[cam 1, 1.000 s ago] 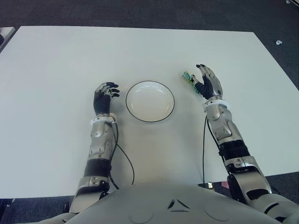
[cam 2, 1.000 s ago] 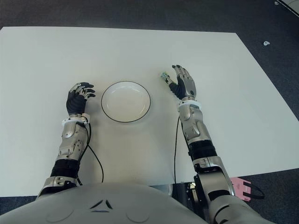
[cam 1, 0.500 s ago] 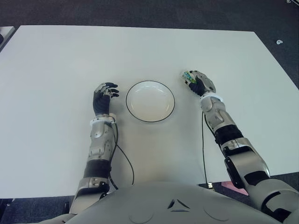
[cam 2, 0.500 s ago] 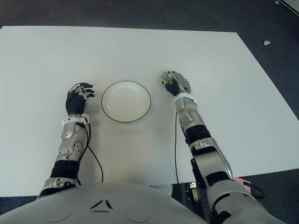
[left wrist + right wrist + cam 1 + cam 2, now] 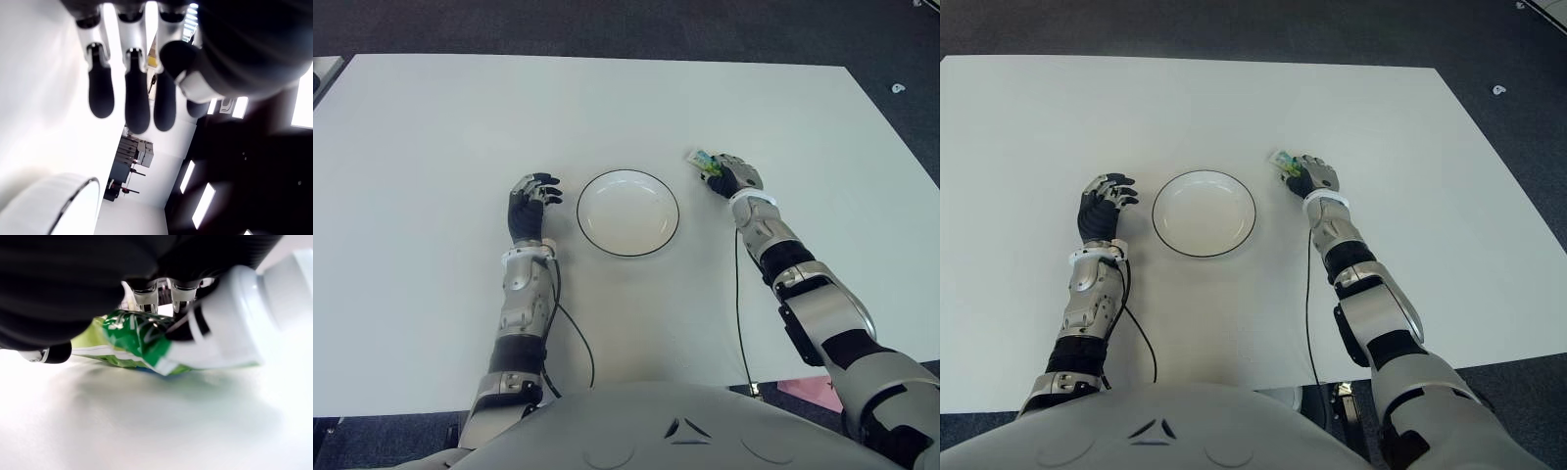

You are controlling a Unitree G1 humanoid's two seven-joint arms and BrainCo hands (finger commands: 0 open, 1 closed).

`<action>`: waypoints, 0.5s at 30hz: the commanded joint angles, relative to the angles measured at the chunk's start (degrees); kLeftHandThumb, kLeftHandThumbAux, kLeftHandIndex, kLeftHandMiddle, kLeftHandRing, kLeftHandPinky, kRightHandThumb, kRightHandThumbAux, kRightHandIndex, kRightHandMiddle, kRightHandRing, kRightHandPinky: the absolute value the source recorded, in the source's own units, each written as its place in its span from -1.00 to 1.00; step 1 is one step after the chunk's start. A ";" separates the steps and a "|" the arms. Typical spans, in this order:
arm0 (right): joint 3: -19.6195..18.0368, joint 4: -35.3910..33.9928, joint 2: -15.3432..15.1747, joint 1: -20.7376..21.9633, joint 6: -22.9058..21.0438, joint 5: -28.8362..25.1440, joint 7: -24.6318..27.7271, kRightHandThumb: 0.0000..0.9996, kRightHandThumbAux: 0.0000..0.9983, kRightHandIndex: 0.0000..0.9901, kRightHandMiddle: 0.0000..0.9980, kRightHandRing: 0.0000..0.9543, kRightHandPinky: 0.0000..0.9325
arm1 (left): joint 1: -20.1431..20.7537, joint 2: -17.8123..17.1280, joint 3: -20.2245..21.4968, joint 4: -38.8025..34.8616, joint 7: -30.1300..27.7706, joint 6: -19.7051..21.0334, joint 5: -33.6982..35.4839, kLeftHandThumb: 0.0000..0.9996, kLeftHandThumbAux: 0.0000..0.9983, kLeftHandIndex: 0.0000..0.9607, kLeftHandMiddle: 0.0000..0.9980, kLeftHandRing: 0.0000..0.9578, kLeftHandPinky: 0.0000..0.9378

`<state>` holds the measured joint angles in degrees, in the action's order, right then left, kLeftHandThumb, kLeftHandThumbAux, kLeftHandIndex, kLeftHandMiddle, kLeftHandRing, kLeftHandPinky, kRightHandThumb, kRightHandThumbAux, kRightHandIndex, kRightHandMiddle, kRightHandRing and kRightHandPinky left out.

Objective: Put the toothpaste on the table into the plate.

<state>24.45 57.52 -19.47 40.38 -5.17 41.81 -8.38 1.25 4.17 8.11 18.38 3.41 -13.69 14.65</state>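
Grasping step is in hand. Table (image 5: 431,117) is white, with the plate (image 5: 627,212) as your landmark near its middle, and nothing in the plate yet. Your left hand (image 5: 530,204) shows just left of the plate, fingers loosely spread, holding nothing, idle. Your right hand (image 5: 728,176) is right of the plate and a little beyond it, fingers curled down over the toothpaste (image 5: 706,162). In the right wrist view the green tube (image 5: 142,345) sits pinched between fingers and thumb, low over the table; I can't tell whether it's lifted off the surface. One end of the tube sticks out of the fist on the side toward the plate.

Next move, as I judge it: confirm the pinch is firm, lift straight up, carry left over the plate rim, then release above the middle. Main risk is the flat tube slipping or rotating out of the pinch as you lift.
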 commanded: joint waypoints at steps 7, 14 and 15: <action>3.53 5.83 1.37 1.66 -0.48 0.04 3.37 0.20 -0.73 -1.00 -1.00 -1.00 -1.00 | -5.79 3.74 1.16 5.90 1.72 5.62 1.27 0.68 0.35 -0.10 -0.06 0.13 0.13; 4.73 9.00 1.46 2.60 -0.33 -0.21 3.18 0.21 -0.72 -1.00 -1.00 -1.00 -1.00 | -6.79 4.04 0.82 3.86 2.28 6.64 1.70 0.68 0.35 -0.11 -0.05 0.14 0.15; 4.88 9.53 1.45 2.74 -0.28 -0.23 3.18 0.21 -0.72 -1.00 -1.00 -1.00 -1.00 | -6.88 4.04 0.79 3.73 2.33 6.73 1.72 0.68 0.35 -0.11 -0.05 0.14 0.15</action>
<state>28.40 64.06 -19.06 44.73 -5.26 41.69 -7.35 0.81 4.23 8.19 17.88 3.41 -13.66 15.45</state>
